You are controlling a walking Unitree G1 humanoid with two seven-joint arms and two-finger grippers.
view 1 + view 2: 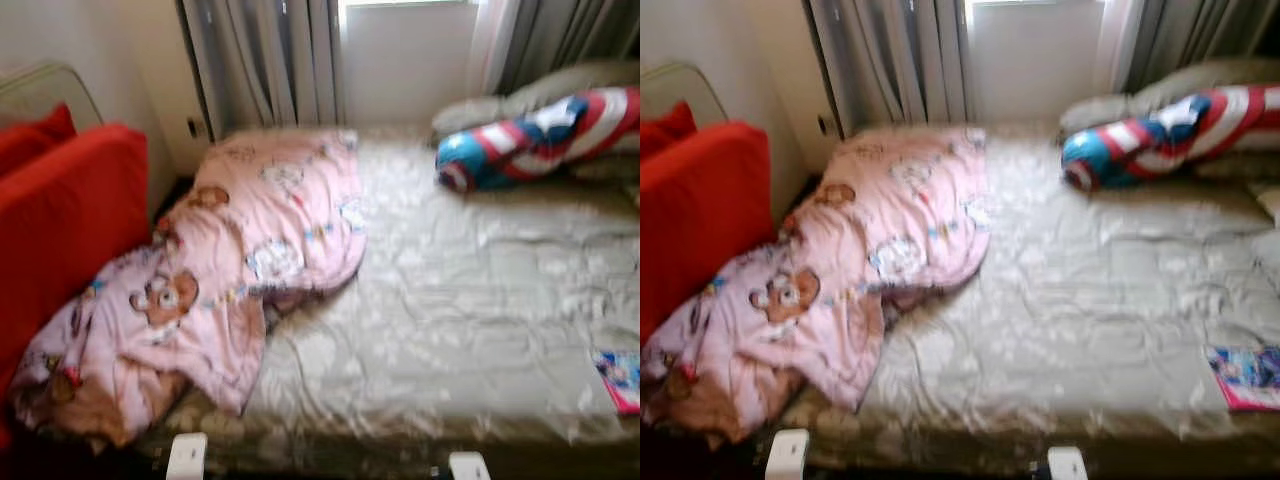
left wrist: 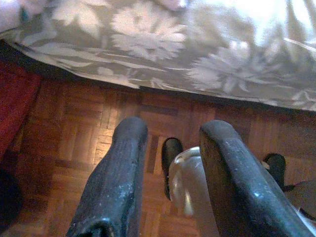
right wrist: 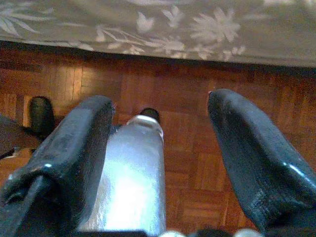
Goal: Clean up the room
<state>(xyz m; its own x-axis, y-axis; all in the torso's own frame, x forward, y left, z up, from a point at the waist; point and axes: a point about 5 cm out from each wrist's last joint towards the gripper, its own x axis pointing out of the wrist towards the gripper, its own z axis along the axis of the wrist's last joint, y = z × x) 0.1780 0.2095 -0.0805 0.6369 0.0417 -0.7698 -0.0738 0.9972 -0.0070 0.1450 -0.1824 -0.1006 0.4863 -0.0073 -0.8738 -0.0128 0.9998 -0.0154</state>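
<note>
Two grippers hang low over the wooden parquet floor [image 2: 74, 148], the left gripper [image 2: 173, 197] and right gripper [image 3: 163, 163] both spread and empty. The crumpled pink cartoon-print blanket [image 1: 220, 270] lies at the left of the frame on the grey flowered bed sheet [image 1: 450, 300], drooping toward the red cushioned sofa [image 1: 60, 230]. I think that a pinch on only one loose fold could drag the blanket off the edge, and the small pink booklet [image 1: 620, 380] at the lower right could slide down too.

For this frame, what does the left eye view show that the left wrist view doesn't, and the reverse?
Left eye view: the top of the bed, with a crumpled pink blanket, a red, white and blue cushion, a red sofa, curtains and a book. Left wrist view: the open left gripper hanging over a wooden parquet floor. Both: the flowered grey bedspread.
</note>
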